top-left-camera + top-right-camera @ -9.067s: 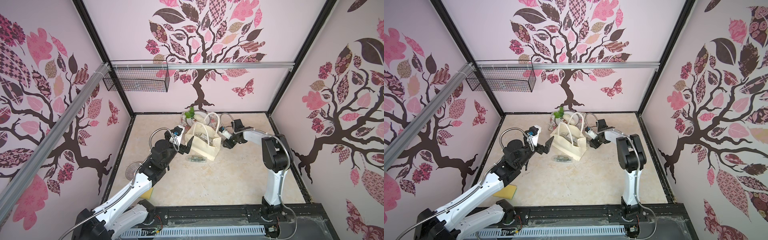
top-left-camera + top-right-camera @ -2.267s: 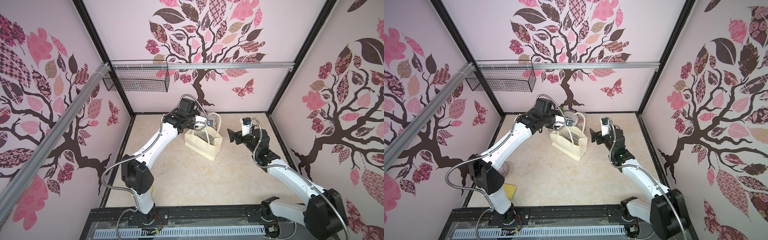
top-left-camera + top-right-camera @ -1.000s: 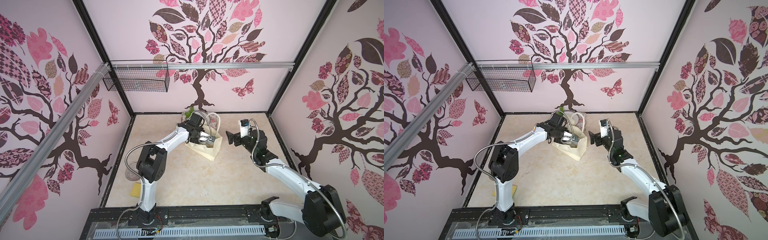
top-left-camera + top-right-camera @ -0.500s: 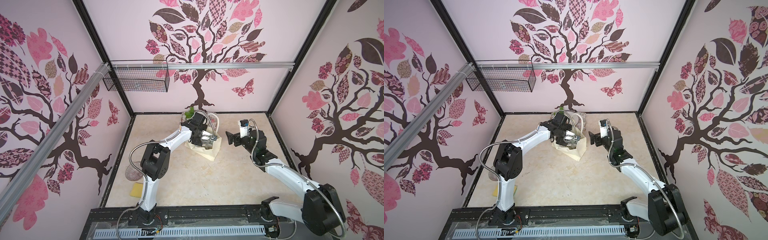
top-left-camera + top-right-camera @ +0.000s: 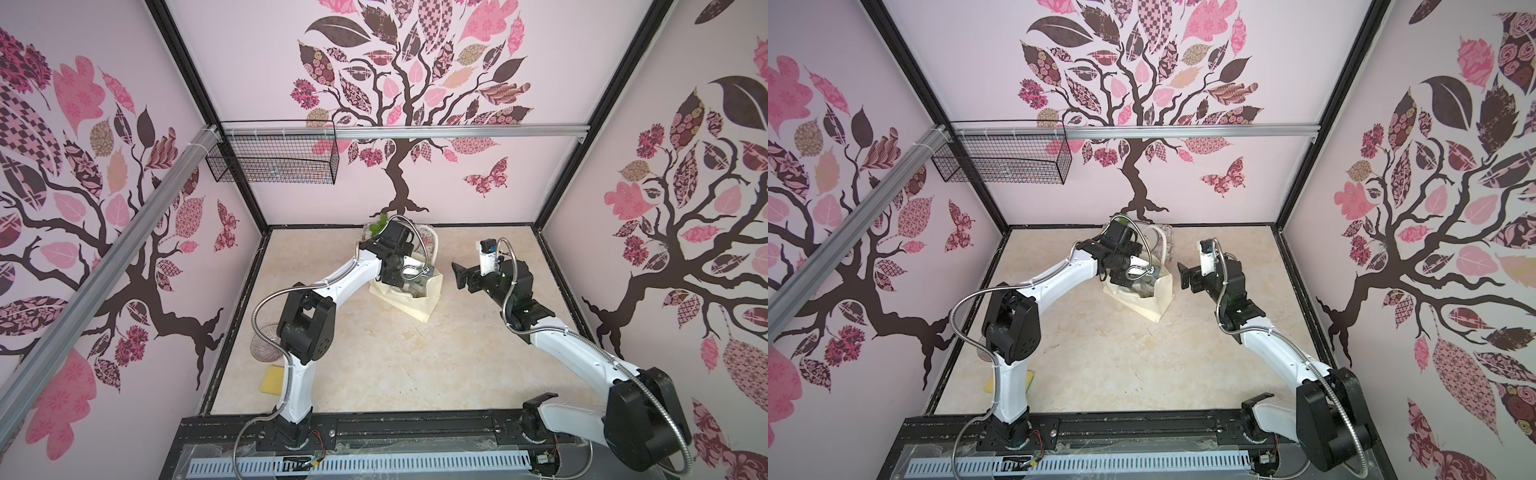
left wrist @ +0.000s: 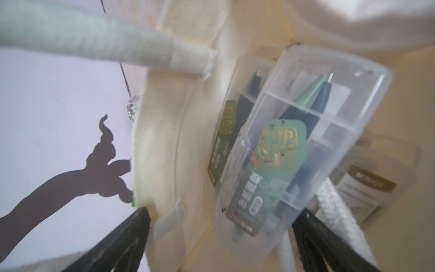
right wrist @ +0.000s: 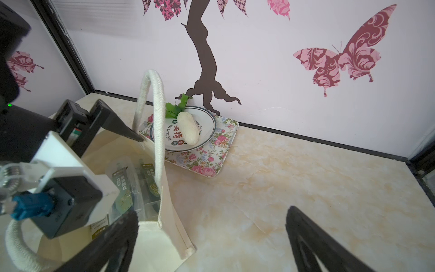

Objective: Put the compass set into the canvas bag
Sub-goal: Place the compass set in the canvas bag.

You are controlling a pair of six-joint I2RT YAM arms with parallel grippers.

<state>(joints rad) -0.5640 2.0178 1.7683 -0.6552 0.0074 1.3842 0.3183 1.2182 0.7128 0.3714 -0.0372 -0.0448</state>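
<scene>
The canvas bag [image 5: 422,309] stands open at the back middle of the table, and both top views show it [image 5: 1156,309]. My left gripper [image 5: 405,282] reaches down into its mouth, open. In the left wrist view the compass set [image 6: 289,150], a clear plastic case with a teal card, lies loose inside the bag between the spread fingers [image 6: 131,233]. Two more clear cases lie beside it. One rope handle [image 7: 155,122] stands upright. My right gripper [image 5: 459,274] hovers open and empty to the right of the bag, apart from it.
Behind the bag, a floral tray [image 7: 219,150] holds a plate with a white radish [image 7: 188,128]. A wire basket [image 5: 270,158] hangs on the back wall. By the left arm's base lie a yellow sponge [image 5: 272,379] and a round mesh thing [image 5: 266,349].
My left gripper has opened wide and let go of the compass set inside the bag. The right arm has stayed where it was.
</scene>
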